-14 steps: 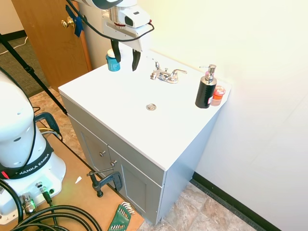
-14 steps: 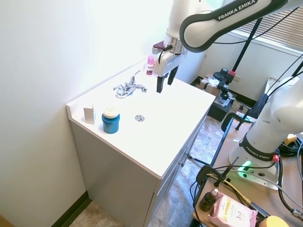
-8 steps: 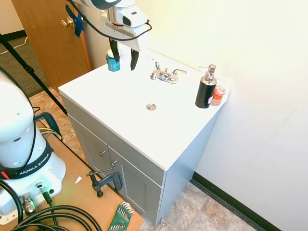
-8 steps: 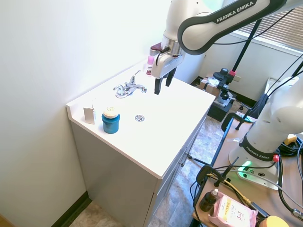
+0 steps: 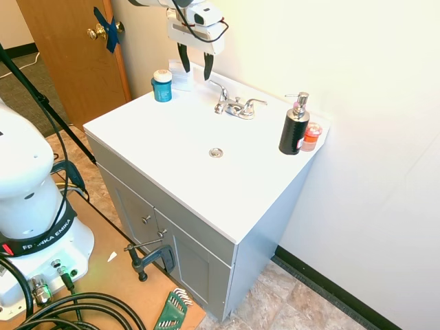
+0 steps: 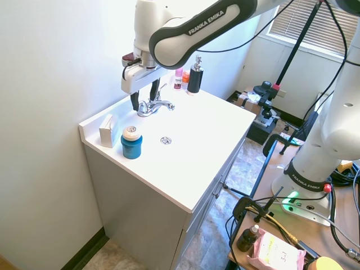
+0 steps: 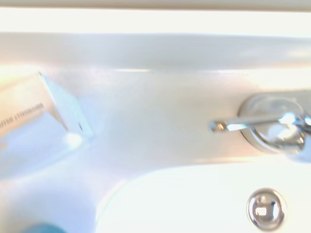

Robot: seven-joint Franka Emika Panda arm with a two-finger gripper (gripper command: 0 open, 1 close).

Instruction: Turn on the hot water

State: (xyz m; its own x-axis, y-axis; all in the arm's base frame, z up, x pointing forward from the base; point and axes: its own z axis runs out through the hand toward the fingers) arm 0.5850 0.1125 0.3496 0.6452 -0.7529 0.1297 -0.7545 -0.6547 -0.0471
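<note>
The slim shiny chrome hot water lever [image 5: 221, 91] sticks out from the left side of the little chrome tap [image 5: 235, 107], at the back of the white sink top [image 5: 172, 148], close to the wall. In the wrist view the hot water lever [image 7: 245, 124] looks like a thin silver stick with its tip pointing out to the side. It looks like nobody has turned it yet, and I see no water running.

The white robot arm's black two-finger claw [image 5: 193, 66] hangs just above and a bit to the side of that lever, with its fingers pointing down. The fingers are spread apart and hold nothing. I think it hangs there so the lever can fit between them, or so one finger can push it round. It is near the lever but not touching it.

From the other side, the claw [image 6: 143, 97] sits right over the tap.

The other chrome lever [image 5: 255, 103] is on the right of the spout, away from the claw. A small white box [image 6: 106, 130] stands by the wall, and a round blue jar with a white lid [image 5: 162, 85] sits near it. A black soap pump bottle [image 5: 294, 127] and a small pink pot [image 5: 312, 135] stay at the far corner. The round silver drain [image 5: 216, 152] is in the middle.
</note>
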